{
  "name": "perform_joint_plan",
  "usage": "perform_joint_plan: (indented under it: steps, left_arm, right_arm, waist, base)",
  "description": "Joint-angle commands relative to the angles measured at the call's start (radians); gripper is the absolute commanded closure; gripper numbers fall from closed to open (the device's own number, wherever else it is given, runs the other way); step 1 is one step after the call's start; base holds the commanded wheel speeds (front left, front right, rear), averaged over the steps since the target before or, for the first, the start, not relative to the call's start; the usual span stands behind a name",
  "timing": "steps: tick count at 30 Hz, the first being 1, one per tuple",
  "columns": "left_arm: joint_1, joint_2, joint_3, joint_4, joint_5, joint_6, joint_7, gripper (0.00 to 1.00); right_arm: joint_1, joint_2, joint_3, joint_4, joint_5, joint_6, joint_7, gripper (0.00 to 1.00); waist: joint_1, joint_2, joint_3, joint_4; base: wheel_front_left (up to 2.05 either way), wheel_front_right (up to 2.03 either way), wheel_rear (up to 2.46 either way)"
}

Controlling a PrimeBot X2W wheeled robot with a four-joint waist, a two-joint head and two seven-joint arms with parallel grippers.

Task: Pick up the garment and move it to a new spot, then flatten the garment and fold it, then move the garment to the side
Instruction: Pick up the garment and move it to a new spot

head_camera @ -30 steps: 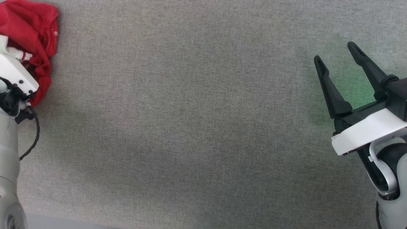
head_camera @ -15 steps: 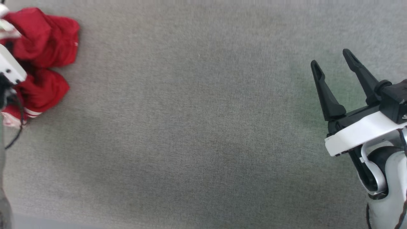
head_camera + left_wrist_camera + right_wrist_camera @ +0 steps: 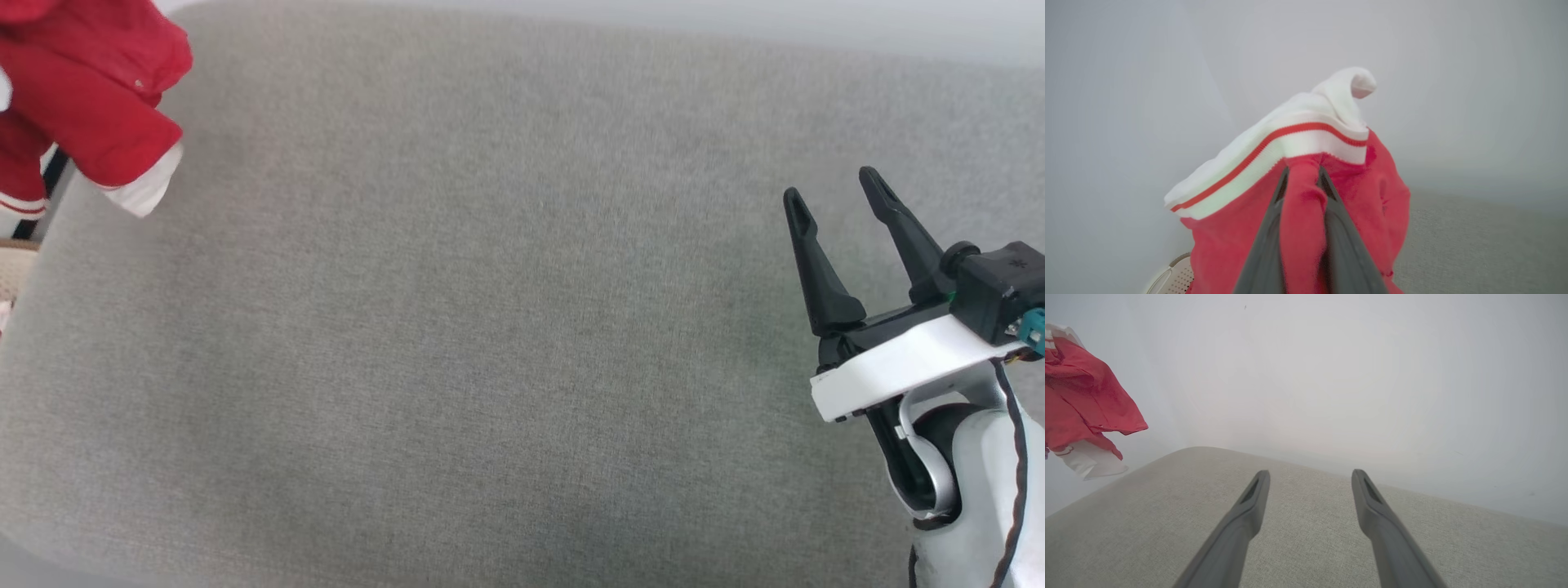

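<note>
The garment (image 3: 82, 98), a red T-shirt with white striped trim, hangs bunched in the air at the upper left of the head view, above the grey cushion's left end. In the left wrist view my left gripper (image 3: 1302, 173) is shut on a red fold of the garment (image 3: 1302, 228), with a white band and its red stripe draped over the top. From the right wrist view the garment (image 3: 1081, 400) dangles at far left. My right gripper (image 3: 829, 192) is open over the cushion's right side, holding nothing; its fingers (image 3: 1249, 506) stand well apart.
A wide grey fabric cushion (image 3: 490, 343) spans the head view, with rounded edges at the left and back. A pale wall (image 3: 1331, 367) rises behind it. A beige perforated object (image 3: 1173, 277) shows below the hanging shirt at the left.
The left arm has lifted the garment off the cushion, and it now hangs in the air. The camera has tilted, bringing the cushion's back edge into view. The right gripper stays open.
</note>
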Motion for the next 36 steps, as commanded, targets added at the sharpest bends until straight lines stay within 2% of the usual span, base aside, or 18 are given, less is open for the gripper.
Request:
perform_joint_plan:
  steps: [1,10,15,18,25,30,36]
  left_arm:
    - [-0.011,-0.001,-0.032,-0.043,-0.020,-0.003,0.020,1.00]
    - [0.060,0.059,-0.197,-0.338,-0.156,-0.003,0.165,1.00]
    - [0.116,0.103,-0.220,-0.479,-0.201,-0.002,0.236,1.00]
    - [0.186,0.118,-0.224,-0.615,-0.233,0.008,0.305,1.00]
    - [0.321,0.110,-0.246,-0.875,-0.272,0.072,0.418,1.00]
    - [0.419,0.083,-0.293,-1.062,-0.298,0.127,0.521,1.00]
    - [0.529,0.045,-0.378,-1.164,-0.318,0.168,0.617,1.00]
  right_arm:
    - [0.014,0.009,-0.004,0.005,0.006,0.000,-0.014,0.00]
    - [0.028,0.034,-0.058,0.025,0.009,0.000,-0.058,0.00]
    - [0.047,0.042,-0.104,0.028,0.004,0.000,-0.074,0.00]
    - [0.069,0.047,-0.150,0.028,-0.004,0.000,-0.080,0.00]
    - [0.114,0.058,-0.208,0.029,-0.023,0.000,-0.088,0.00]
    - [0.134,0.082,-0.227,0.026,-0.021,0.000,-0.094,0.00]
    - [0.146,0.107,-0.213,0.043,-0.008,0.000,-0.104,0.00]
  waist:
    - [0.0000,0.0000,-0.040,0.007]
    - [0.0000,0.0000,-0.108,-0.036]
    - [0.0000,0.0000,-0.130,-0.085]
    - [0.0000,0.0000,-0.144,-0.143]
    - [0.0000,0.0000,-0.161,-0.246]
    - [0.0000,0.0000,-0.156,-0.310]
    - [0.0000,0.0000,-0.130,-0.367]
  base:
    - [0.00,0.00,0.00]
    - [0.00,0.00,0.00]
    - [0.00,0.00,0.00]
    - [0.00,0.00,0.00]
    - [0.00,0.00,0.00]
    - [0.00,0.00,0.00]
    - [0.00,0.00,0.00]
